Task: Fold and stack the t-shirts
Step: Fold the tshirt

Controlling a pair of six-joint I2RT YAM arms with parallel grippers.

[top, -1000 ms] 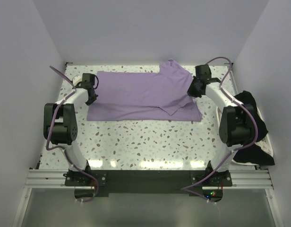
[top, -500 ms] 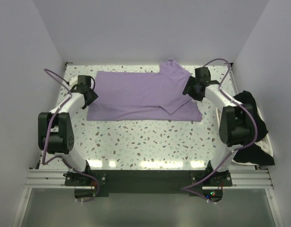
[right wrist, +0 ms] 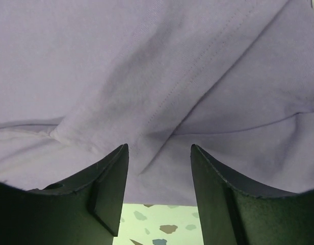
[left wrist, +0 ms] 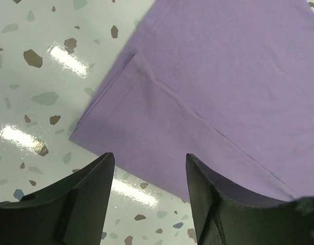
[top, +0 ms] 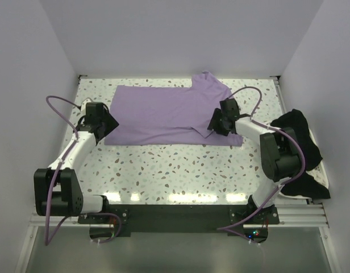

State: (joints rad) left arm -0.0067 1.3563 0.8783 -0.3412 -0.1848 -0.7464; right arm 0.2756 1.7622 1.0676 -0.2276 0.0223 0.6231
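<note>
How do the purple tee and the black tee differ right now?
Colour: the purple tee is pale lavender, the black tee black.
Pose: the purple tee lies flat, partly folded, on the table; the black tee is a crumpled heap at its right edge.
Attention: the left gripper and right gripper hang open over the purple tee's ends; neither is at the black tee.
Shared: nothing grips either.

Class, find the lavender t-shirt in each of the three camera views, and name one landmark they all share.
Top external: the lavender t-shirt lies spread across the far middle.
Left wrist: its corner fills the upper right.
Right wrist: it fills nearly the whole picture.
Shared landmark: the speckled tabletop, showing beside the shirt's edge in all three.
</note>
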